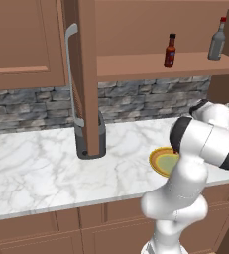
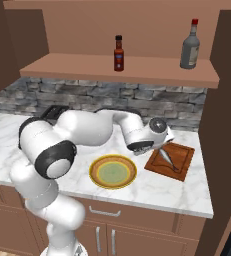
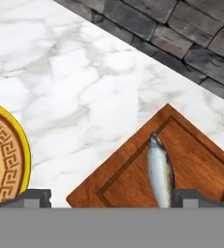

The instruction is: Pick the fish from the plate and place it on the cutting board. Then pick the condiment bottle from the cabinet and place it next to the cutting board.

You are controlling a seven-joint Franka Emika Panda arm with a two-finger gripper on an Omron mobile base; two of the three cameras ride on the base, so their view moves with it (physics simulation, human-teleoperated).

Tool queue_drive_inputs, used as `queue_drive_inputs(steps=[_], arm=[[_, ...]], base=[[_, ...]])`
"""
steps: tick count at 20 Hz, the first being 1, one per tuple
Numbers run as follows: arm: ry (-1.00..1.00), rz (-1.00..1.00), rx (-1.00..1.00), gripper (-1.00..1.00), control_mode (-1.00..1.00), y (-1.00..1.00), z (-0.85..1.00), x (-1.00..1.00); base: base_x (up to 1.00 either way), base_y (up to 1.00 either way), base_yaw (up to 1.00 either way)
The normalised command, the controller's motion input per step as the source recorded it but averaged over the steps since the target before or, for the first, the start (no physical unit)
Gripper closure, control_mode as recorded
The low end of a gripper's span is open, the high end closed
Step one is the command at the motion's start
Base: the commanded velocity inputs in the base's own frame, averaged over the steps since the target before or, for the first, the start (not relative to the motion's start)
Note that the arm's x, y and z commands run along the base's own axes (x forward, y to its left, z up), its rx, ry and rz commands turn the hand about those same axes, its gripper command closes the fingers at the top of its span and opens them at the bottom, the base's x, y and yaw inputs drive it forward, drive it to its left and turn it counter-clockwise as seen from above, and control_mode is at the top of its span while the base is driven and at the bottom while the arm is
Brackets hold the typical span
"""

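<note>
Fish lying flat on the cutting board, off the plate — first half done. Pincer released, spread wide just above. Still to fetch — condiment bottle upright on the cabinet shelf.

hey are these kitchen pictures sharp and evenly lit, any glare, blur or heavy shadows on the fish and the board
Hand view: sharp, flat light, the fish lying on the cutting board casts almost no shadow, no glare. Right base view: crisp, the arm throws no visible shadow on the counter beside the plate. Left base view: evenly lit, no blur; the condiment bottle reads clearly.
</note>
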Motion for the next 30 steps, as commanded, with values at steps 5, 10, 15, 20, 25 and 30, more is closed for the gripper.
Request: queue_drive_inputs(steps=[5, 10, 15, 20, 25, 30], arm=[[-0.10, -0.03, -0.01, -1.00, -1.00, 0.38, 0.20, -0.50], [-0.16, -0.01, 0.05, -1.00, -1.00, 0.41, 0.09, -0.53], [-0.17, 0.00, 0.07, -1.00, -1.00, 0.51, 0.21, -0.43], [-0.17, 0.00, 0.07, -1.00, -1.00, 0.61, 0.29, -0.34], [-0.18, 0.00, 0.09, -1.00, -1.00, 0.61, 0.27, -0.23], [-0.17, 0.00, 0.10, -1.00, -1.00, 0.53, 0.26, -0.18]], base=[[0.00, 0.00, 0.00], [0.00, 0.00, 0.00], [0.00, 0.00, 0.00], [0.00, 0.00, 0.00], [0.00, 0.00, 0.00], [0.00, 0.00, 0.00]])
